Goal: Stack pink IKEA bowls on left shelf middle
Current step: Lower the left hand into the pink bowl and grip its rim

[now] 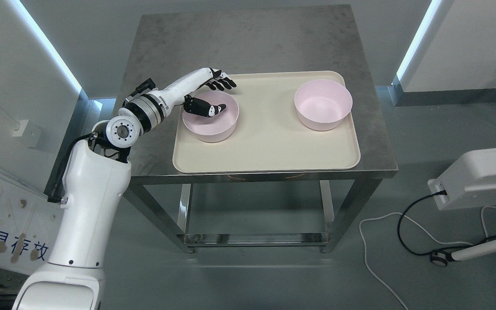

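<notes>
Left hand [212, 95] straddled the rim of the left pink bowl [210, 121] on the tray [269, 148]: thumb inside, fingers [224, 82] spread outside, not yet pinched. Second bowl [323, 104] sat well apart. Advice: pinch firmly before lifting.

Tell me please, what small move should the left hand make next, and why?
Probably close the left hand on the bowl's far wall: the thumb is inside the bowl, the fingers sit over its far rim, apparently not yet pinching. The other bowl waits on the tray.
</notes>
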Robot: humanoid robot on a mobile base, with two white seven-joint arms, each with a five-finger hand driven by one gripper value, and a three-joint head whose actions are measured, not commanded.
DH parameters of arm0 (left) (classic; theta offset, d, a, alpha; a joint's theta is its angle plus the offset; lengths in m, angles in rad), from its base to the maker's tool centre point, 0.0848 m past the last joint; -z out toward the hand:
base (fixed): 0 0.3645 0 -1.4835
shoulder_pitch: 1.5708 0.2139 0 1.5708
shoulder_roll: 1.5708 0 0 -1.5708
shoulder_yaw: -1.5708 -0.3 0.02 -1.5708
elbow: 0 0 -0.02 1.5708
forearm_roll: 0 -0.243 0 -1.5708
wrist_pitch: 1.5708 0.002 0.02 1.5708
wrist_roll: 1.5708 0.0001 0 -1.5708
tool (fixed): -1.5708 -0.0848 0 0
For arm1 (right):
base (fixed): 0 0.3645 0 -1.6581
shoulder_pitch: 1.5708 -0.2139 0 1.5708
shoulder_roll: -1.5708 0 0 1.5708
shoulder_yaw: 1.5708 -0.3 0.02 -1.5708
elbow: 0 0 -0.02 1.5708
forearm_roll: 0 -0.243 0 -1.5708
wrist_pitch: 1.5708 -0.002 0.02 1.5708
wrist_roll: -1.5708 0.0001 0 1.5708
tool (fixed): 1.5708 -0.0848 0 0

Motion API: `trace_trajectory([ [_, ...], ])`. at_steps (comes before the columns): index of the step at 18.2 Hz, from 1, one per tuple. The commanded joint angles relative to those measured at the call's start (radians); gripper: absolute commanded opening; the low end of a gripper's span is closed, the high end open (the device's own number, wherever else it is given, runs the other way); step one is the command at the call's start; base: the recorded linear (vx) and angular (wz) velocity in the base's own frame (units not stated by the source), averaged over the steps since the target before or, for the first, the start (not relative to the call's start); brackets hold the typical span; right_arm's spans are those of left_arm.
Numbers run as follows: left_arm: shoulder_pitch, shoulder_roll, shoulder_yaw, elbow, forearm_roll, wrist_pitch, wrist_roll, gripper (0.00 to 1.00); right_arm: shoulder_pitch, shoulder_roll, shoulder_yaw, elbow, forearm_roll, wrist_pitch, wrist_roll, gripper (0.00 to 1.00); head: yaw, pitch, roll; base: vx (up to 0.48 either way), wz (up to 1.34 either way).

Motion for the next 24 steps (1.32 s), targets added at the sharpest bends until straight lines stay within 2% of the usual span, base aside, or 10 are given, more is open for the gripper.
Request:
trace_trajectory([
  [1, -0.012, 0.001, -0.037, 0.032, -0.122, -0.045, 0.001, 0.4, 0.0, -0.017, -0.005, -0.017, -0.002, 0.001, 0.0, 1.0, 0.0, 0.0, 0.0, 0.0, 0.0],
  [3, -0.012, 0.001, -0.032, 0.043, -0.124, -0.071, 0.001, 0.35, 0.0, -0.017, -0.005, -0.017, -0.002, 0.001, 0.0, 1.0, 0.0, 0.0, 0.0, 0.0, 0.0],
  [6, -0.012, -0.002, -0.002, 0.072, -0.124, -0.161, 0.0, 0.14, 0.0, -0.017, -0.005, -0.017, -0.002, 0.001, 0.0, 1.0, 0.0, 0.0, 0.0, 0.0, 0.0],
  [9, -0.012, -0.016, 0.012, 0.078, -0.124, -0.169, 0.001, 0.08, 0.0, -0.017, -0.005, -0.017, -0.002, 0.001, 0.0, 1.0, 0.0, 0.0, 0.0, 0.0, 0.0],
  [11, -0.015, -0.019, 0.04, 0.083, -0.124, -0.177, 0.003, 0.01, 0.0, -0.017, -0.005, -0.017, -0.002, 0.001, 0.0, 1.0, 0.0, 0.0, 0.0, 0.0, 0.0],
  [18, -0.061, -0.053, 0.159, 0.088, -0.09, -0.223, -0.002, 0.01, 0.0, -0.017, -0.005, -0.017, -0.002, 0.001, 0.0, 1.0, 0.0, 0.0, 0.0, 0.0, 0.0],
  [24, -0.079, -0.051, 0.163, 0.081, -0.082, -0.253, -0.008, 0.01, 0.0, -0.017, -0.005, -0.017, -0.002, 0.001, 0.0, 1.0, 0.0, 0.0, 0.0, 0.0, 0.0],
])
